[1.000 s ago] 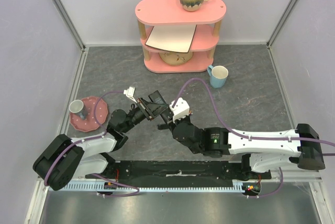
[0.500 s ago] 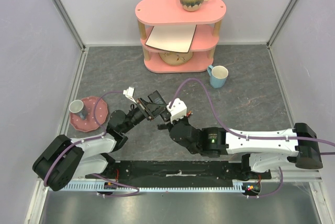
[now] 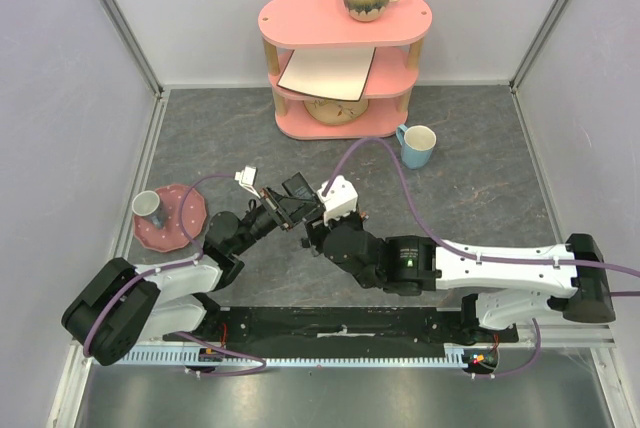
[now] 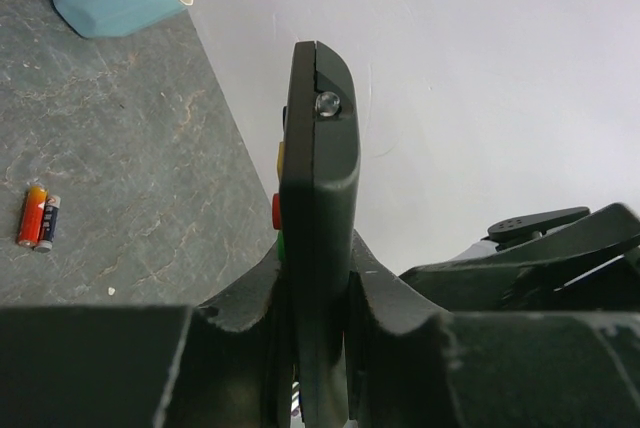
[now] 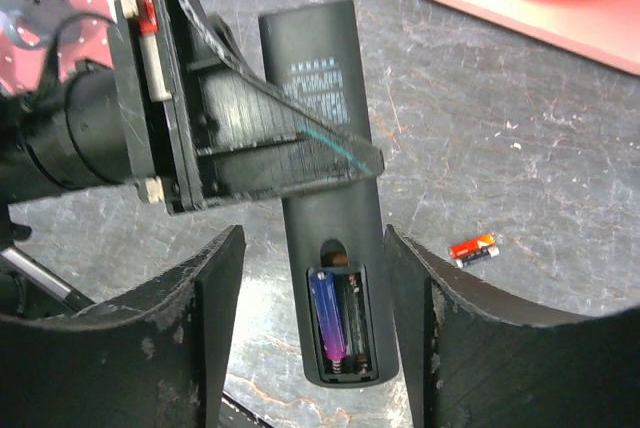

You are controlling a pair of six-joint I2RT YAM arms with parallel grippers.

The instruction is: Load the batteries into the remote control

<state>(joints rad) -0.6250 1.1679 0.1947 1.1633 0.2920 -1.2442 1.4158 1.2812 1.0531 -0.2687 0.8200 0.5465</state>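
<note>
- Since a second ago, the right gripper [image 5: 312,240] has been brought up and left, closer to the remote [image 5: 318,78], and its jaws have been widened. They stand open on either side of the remote's lower end, with nothing gripped.
- The left gripper [image 4: 318,300] is unchanged. It is clamped tight on the remote's middle, and the remote is held off the table.
- The table [image 3: 480,188] is grey and stone-patterned, enclosed by pale walls.
- A pink shelf [image 3: 340,23] is noted at the rear, with a blue cup [image 3: 417,145] beside it. A pink plate [image 3: 178,223] is noted at left.
- The remote is black, with its cover off. One purple battery [image 5: 326,323] is seated in the bay, and the neighbouring slot is too dark to judge.
- Two loose cells [image 5: 473,249] lie side by side on the table.
</note>
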